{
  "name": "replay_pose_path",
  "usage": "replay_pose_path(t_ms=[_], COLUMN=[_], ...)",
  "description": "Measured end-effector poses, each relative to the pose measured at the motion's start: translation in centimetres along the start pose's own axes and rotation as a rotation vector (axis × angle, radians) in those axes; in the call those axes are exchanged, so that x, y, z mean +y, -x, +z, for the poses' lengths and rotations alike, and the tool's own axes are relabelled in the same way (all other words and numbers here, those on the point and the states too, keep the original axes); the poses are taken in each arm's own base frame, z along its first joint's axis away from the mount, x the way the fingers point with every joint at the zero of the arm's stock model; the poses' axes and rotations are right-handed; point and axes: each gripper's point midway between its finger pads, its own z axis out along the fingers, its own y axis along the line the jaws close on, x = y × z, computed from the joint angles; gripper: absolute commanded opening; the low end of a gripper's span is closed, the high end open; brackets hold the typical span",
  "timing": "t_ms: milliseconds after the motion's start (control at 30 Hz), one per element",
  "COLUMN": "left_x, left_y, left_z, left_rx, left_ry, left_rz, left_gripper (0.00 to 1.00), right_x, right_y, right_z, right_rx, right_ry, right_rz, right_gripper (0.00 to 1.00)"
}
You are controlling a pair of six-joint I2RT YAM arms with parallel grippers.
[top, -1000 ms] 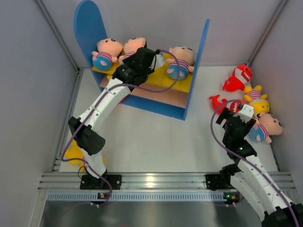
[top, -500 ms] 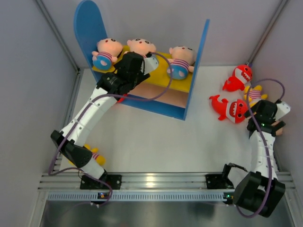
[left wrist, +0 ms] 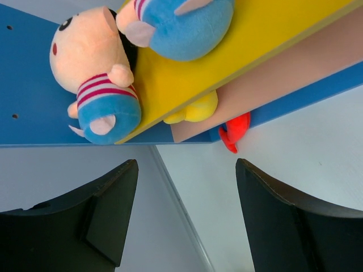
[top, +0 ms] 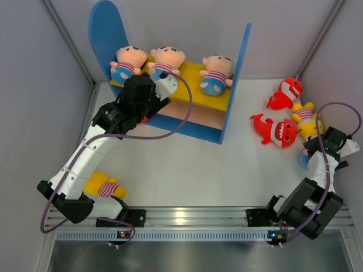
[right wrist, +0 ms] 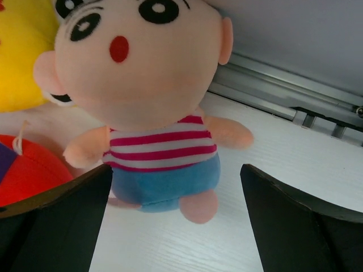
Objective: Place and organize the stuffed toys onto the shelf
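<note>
Baby doll point(right wrist: 142, 85) lies beneath the wide-open, empty right gripper point(right wrist: 174, 170); left gripper point(left wrist: 186, 164) gapes empty beside shelf point(left wrist: 272, 34).

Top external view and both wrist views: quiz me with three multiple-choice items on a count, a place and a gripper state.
1. How many peach-headed baby dolls lie on the shelf's yellow upper board?
A two
B four
C three

2. Where is the striped-shirt baby doll in front of the right gripper?
A clamped in the gripper
B lying on the white table
C on the shelf

3. What state is the left gripper in?
A open, empty
B shut on a toy
C shut, empty

Answers:
1 C: the top view shows three side by side.
2 B: the wrist view shows it on the tabletop beyond the spread fingers.
3 A: its fingers stand wide apart with nothing between them.
</note>
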Motion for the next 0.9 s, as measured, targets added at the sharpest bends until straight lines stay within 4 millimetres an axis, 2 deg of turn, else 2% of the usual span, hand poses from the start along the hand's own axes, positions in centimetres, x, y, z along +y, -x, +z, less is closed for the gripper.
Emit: replay_pose_path(t_ms=[133,233,267,333,367,433,467,500,533,733,800,900], left_x=[-0.6,-1.0,-1.0,-1.0,-0.9,-0.9,-0.8,-0.7,-0.6,-0.1,0.1,0.8], left_y=[-0.9,-1.2,-1.3,-1.3,-1.3,-1.3,-1.3,-1.3,-1.2,-1.6,-2.4,-5.2], left_z=[0.1,0.2,0.3,0.3,0.2,0.1,0.0,-0.1,-0.2,-0.6,-0.3,0.3], left_rx=[0.019,0.029,0.030,0.030,0.030,0.030,0.028,0.025,0.022,0.022,0.033,0.079], left_ry=[-0.013,-0.019,-0.019,-0.018,-0.018,-0.015,-0.013,-0.011,-0.010,0.005,0.003,0.007], left_rz=[0.010,0.016,0.017,0.017,0.017,0.018,0.019,0.018,0.016,-0.010,-0.059,-0.157], left_gripper=[0.76,0.76,0.76,0.76,0.76,0.76,0.76,0.76,0.76,0.74,0.73,0.73], right_x=[-0.2,0.5,0.8,1.2,1.3,1.2,1.3,1.2,1.2,0.4,0.7,2.6], right_y=[-2.4,-3.2,-3.2,-2.9,-2.8,-2.8,-2.7,-2.7,-2.6,-1.4,0.3,5.4], right_z=[1.6,2.4,2.5,2.6,2.6,2.6,2.6,2.5,2.4,0.1,-1.8,-6.3], right_rx=[0.063,0.093,0.093,0.084,0.080,0.078,0.076,0.073,0.067,0.028,-0.014,-0.148], right_ry=[-0.001,0.034,0.046,0.062,0.067,0.068,0.069,0.069,0.070,0.060,0.075,0.157], right_rz=[-0.007,-0.005,-0.003,-0.003,-0.003,-0.010,-0.010,-0.014,-0.015,-0.013,-0.008,0.016], right_gripper=[0.89,0.78,0.67,0.52,0.36,0.22,0.10,0.03,0.00,0.00,0.00,0.00])
